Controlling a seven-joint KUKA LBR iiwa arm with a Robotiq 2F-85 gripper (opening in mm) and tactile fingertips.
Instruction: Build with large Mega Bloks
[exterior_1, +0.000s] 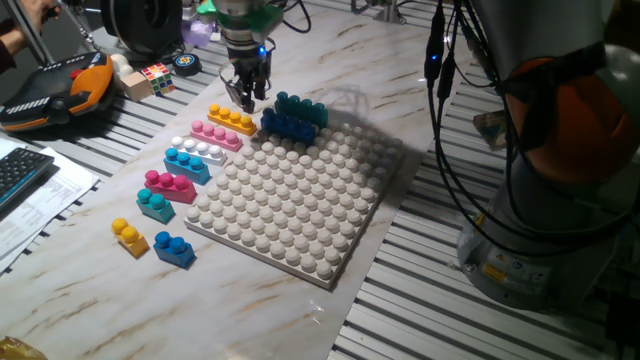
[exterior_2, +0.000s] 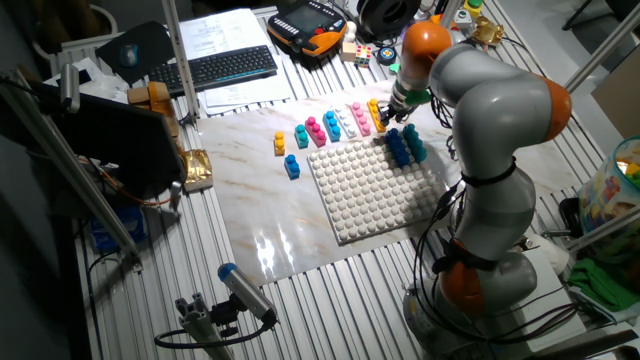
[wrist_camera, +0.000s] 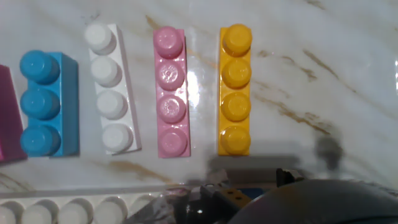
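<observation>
My gripper (exterior_1: 248, 96) hangs just above the table at the back, over the far end of a row of Mega Bloks, open and holding nothing. The hand view looks straight down on an orange-yellow four-stud brick (wrist_camera: 236, 90), a pink one (wrist_camera: 170, 92), a white one (wrist_camera: 111, 88) and a blue three-stud brick (wrist_camera: 46, 94), all lying side by side. A dark blue brick (exterior_1: 288, 126) and a teal brick (exterior_1: 303, 108) sit on the far corner of the white baseplate (exterior_1: 290, 215). Nearer the front lie magenta (exterior_1: 170, 184), small teal (exterior_1: 155, 205), small yellow (exterior_1: 130, 238) and small blue (exterior_1: 175, 249) bricks.
A puzzle cube (exterior_1: 158, 77) and an orange-black pendant (exterior_1: 60, 90) lie at the back left, with a keyboard (exterior_1: 20, 170) and papers at the left edge. The arm's base (exterior_1: 560, 190) and hanging cables (exterior_1: 445, 110) stand on the right.
</observation>
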